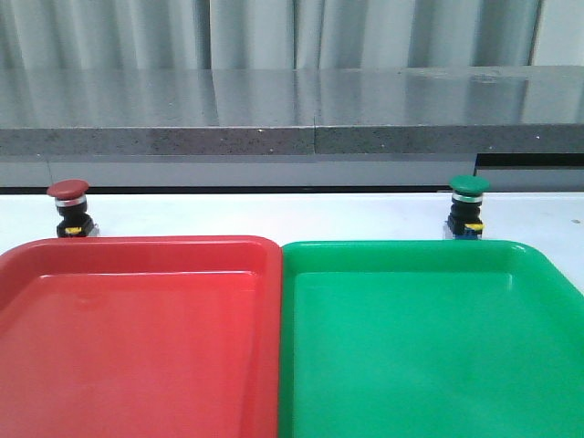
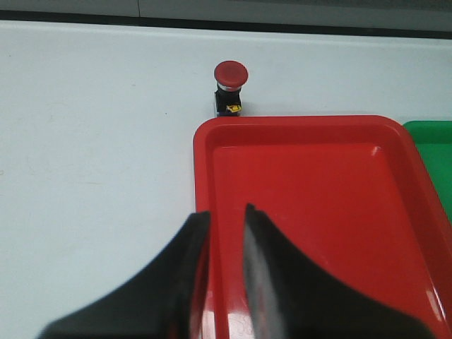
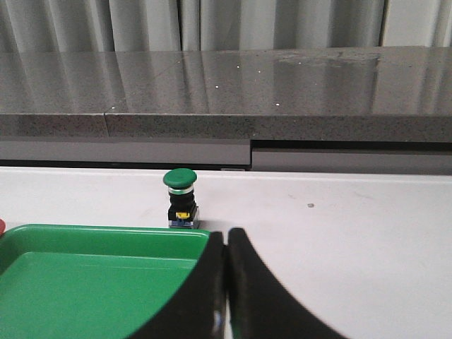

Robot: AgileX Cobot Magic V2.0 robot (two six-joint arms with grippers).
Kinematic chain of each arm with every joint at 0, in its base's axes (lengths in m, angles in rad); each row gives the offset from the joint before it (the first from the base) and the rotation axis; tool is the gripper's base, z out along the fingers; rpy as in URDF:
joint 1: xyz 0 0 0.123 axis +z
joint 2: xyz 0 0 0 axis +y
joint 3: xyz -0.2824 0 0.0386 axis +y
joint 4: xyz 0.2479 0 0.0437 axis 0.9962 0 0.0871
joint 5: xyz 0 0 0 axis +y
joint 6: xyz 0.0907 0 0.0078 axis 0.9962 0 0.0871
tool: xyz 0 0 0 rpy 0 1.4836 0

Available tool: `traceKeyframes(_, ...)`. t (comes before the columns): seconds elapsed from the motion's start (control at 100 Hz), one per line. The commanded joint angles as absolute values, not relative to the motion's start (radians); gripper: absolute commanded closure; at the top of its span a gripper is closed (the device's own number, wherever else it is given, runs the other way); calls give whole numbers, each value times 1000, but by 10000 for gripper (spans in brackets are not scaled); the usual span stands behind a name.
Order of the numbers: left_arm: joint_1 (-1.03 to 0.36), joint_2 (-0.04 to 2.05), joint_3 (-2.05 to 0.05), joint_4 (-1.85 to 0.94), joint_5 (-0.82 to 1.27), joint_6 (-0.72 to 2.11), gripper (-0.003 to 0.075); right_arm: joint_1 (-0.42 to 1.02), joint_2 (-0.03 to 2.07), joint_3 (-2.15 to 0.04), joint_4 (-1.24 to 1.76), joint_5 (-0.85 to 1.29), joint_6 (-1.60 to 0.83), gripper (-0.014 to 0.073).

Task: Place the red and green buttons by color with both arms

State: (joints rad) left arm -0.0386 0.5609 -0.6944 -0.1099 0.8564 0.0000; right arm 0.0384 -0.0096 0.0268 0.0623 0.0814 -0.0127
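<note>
The red button point(image 1: 68, 206) stands upright on the white table behind the red tray's point(image 1: 137, 248) far left corner. It also shows in the left wrist view point(image 2: 230, 87). The green button point(image 1: 467, 205) stands upright behind the green tray's point(image 1: 401, 248) far edge, and shows in the right wrist view point(image 3: 181, 197). My left gripper point(image 2: 224, 212) hangs over the red tray's left rim, jaws a little apart and empty. My right gripper point(image 3: 226, 233) is shut and empty near the green tray's right far corner. Neither arm shows in the front view.
The two trays lie side by side and fill the near half of the table, both empty. A grey stone ledge point(image 1: 292, 114) runs along the back, behind the buttons. White table point(image 3: 353, 233) lies to the right of the green tray.
</note>
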Motion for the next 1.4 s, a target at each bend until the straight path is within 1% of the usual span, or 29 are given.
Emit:
traceKeyframes(0.0, -38, 571, -731, -125, 803, 24, 350, 40, -12, 13, 64, -5, -14, 661)
traceKeyframes(0.01, -38, 571, -731, -123, 803, 26, 312, 40, -12, 13, 64, -5, -14, 661)
traceKeyframes(0.02, -38, 571, -731, -123, 803, 26, 293, 40, -12, 13, 64, -5, -14, 661)
traceKeyframes(0.05, -38, 571, -731, -123, 803, 34, 200, 40, -12, 13, 64, -5, -14, 661)
traceKeyframes(0.07, -38, 571, -731, -123, 803, 37, 167, 40, -12, 13, 64, -5, -14, 661)
traceKeyframes(0.1, -38, 571, -731, -123, 803, 39, 94, 40, -12, 13, 64, -5, -14, 661)
traceKeyframes(0.15, -38, 571, -731, -121, 803, 39, 27, 40, -12, 13, 64, -5, -14, 661)
traceKeyframes(0.19, -38, 571, -731, -121, 803, 39, 6, 40, -12, 13, 64, -5, -14, 661)
traceKeyframes(0.36, -38, 571, -731, -121, 799, 39, 9, 40, -12, 13, 64, -5, -14, 661)
traceKeyframes(0.53, -38, 578, -732, -134, 739, 39, 10, 40, -12, 13, 64, -5, -14, 661)
traceKeyframes(0.63, -38, 620, -753, -156, 725, 39, 39, 40, -12, 13, 64, -5, -14, 661)
traceKeyframes(0.8, -52, 782, -816, -190, 727, 66, 120, 40, -12, 13, 64, -5, -14, 661)
traceKeyframes(0.87, -61, 858, -851, -190, 722, 70, 136, 40, -12, 13, 64, -5, -14, 661)
traceKeyframes(1.12, -102, 1139, -978, -190, 607, 70, 135, 40, -12, 13, 64, -5, -14, 661)
traceKeyframes(1.39, -112, 1424, -1132, -177, 560, 70, 135, 40, -12, 13, 64, -5, -14, 661)
